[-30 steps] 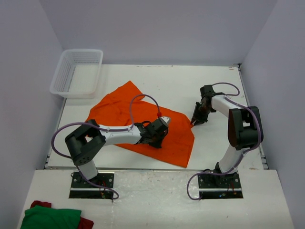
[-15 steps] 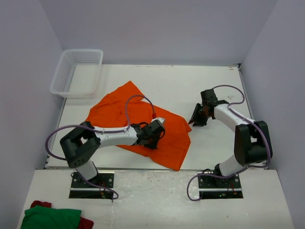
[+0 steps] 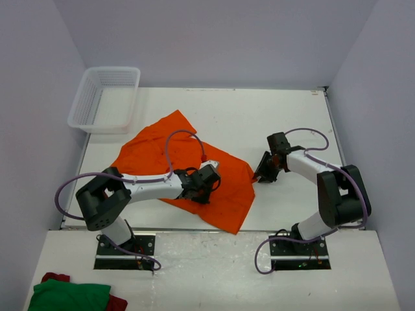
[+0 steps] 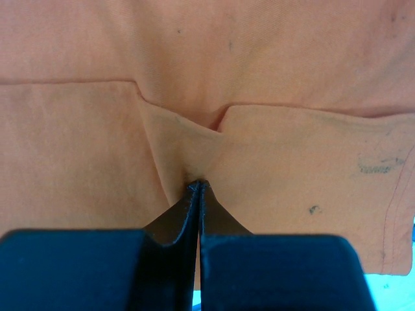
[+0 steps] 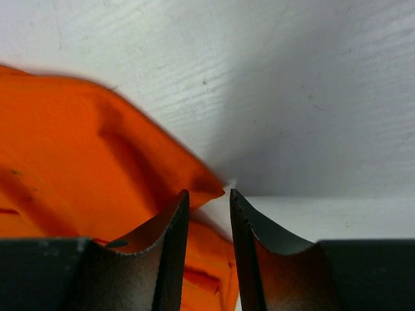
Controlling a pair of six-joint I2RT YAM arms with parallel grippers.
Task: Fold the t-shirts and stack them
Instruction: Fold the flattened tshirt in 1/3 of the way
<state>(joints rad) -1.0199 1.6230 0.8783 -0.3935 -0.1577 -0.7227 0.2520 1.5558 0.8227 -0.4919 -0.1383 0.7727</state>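
On counter (image 3: 259, 116), left fingers (image 4: 183, 220) clenched on a raised pucker of the orange t-shirt (image 3: 152, 152); right fingers (image 5: 170, 240) slightly parted, tips at its right edge

The left arm (image 3: 152, 188) pulls back toward the lower left of the top view. The left jaws, pinched on the fabric, sit further left and a little lower than a second ago. The t-shirt (image 3: 155, 152) slides with them: its right corner and its bottom corner both lie further left, baring more of the bench (image 3: 279, 207) at the lower right. The right arm (image 3: 305, 165) sinks its elbow from upright to low at the right. The right jaws, parted slightly wider, come down and left to the shirt's right corner.
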